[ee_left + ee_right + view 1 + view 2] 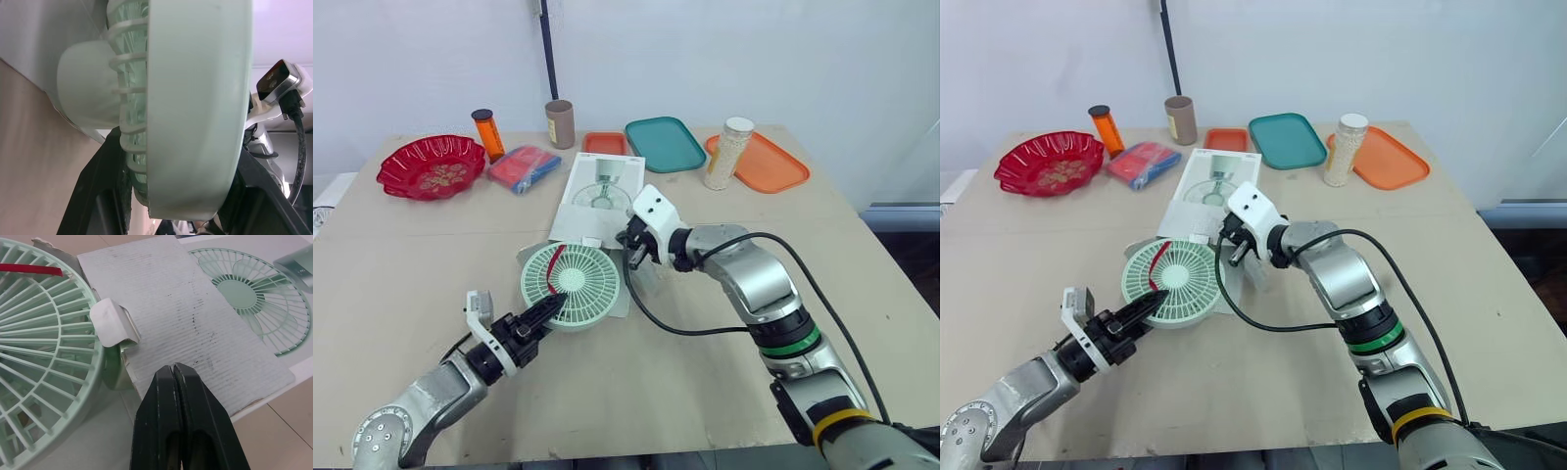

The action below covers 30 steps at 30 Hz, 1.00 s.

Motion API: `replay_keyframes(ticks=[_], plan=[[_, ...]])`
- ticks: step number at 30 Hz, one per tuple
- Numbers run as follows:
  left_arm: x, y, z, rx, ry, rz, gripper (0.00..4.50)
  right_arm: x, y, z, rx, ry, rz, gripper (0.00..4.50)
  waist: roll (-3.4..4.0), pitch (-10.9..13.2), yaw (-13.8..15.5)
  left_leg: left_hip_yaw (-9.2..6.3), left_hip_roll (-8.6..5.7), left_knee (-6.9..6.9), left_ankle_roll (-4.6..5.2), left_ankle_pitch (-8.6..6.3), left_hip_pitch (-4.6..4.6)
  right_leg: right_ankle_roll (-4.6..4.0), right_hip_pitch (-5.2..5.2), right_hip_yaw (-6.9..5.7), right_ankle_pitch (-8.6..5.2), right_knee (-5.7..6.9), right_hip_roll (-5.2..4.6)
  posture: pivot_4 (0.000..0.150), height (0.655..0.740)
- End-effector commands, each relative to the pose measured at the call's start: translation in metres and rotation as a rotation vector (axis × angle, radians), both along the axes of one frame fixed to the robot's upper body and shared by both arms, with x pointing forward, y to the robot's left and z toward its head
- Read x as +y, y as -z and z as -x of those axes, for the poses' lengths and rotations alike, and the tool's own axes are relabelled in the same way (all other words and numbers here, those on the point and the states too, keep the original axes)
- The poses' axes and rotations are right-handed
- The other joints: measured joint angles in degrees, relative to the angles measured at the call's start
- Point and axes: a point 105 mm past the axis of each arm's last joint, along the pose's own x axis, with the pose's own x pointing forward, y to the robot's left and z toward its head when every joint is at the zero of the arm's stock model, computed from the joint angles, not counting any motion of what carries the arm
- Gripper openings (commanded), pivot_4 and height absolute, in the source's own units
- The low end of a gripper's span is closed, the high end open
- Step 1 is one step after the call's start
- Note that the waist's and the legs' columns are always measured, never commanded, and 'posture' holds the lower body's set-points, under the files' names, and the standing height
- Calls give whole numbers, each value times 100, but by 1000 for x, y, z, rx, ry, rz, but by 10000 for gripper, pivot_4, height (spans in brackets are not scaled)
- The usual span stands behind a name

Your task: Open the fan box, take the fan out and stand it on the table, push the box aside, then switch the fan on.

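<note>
The fan is lying at the fan box mouth, its rim sitting inside the left claw, which is grasping it. The right claw is hovering clenched and empty just above the box.

Matt plastic fan, corrugated cardboard box

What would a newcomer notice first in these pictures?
A green fan lies flat at the middle of the table, its rim clamped in the left tool. The right tool, shut, is at the flap of the white box just beyond. A red bowl sits far left.
</note>
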Motion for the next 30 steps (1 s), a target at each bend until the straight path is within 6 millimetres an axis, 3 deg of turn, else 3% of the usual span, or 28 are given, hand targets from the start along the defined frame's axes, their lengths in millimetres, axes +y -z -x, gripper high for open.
replay_keyframes(ticks=[1, 4, 6, 12, 21, 25, 30], plan=[[6, 14, 5, 57, -3, -35, 16757, -1, -2, -1, -6, 1, 11, 0, 0, 0, 0, 4, 0, -3, 1, 0, 2, 0, 1, 2, -1, 0, -1, 1500, 7400], [6, 18, 8, 73, 4, -44, 16757, -1, -2, -1, -5, 1, 11, 0, 0, 0, 0, 4, 0, -5, 1, -1, 3, -1, 1, 2, -1, -2, -1, 1500, 7400], [7, 18, 11, 66, 16, -49, 26248, -1, -2, -1, -3, 0, 9, 0, 0, 0, -1, 4, 0, -5, 1, -1, 3, -1, 1, 2, -1, -2, -1, 1500, 7400], [8, 3, 20, -20, 65, -21, 44492, 0, -1, -2, -3, 0, 10, 0, 2, 2, 3, 6, 1, -12, 1, -1, 10, -3, 4, 5, -2, -2, 0, 1500, 7400], [28, -30, 32, -201, 142, -64, 44492, 3, -1, -3, -7, -11, 7, 0, 0, 7, -8, 8, 3, -15, 2, -1, 10, -5, 1, 5, -4, -3, 3, 1500, 7400], [51, -34, 44, -249, 227, -207, 44492, 6, -3, -4, -15, -25, 2, 0, 5, 13, -11, 7, 6, -20, 3, -2, 10, -9, -1, 3, -6, -4, 9, 1500, 7400], [67, -22, 64, -261, 392, -363, 44492, 10, -5, -5, -24, -46, -1, 0, 11, 17, -20, 13, 5, -28, 4, -2, 11, -10, -3, 4, -9, -6, 9, 1500, 7400]])
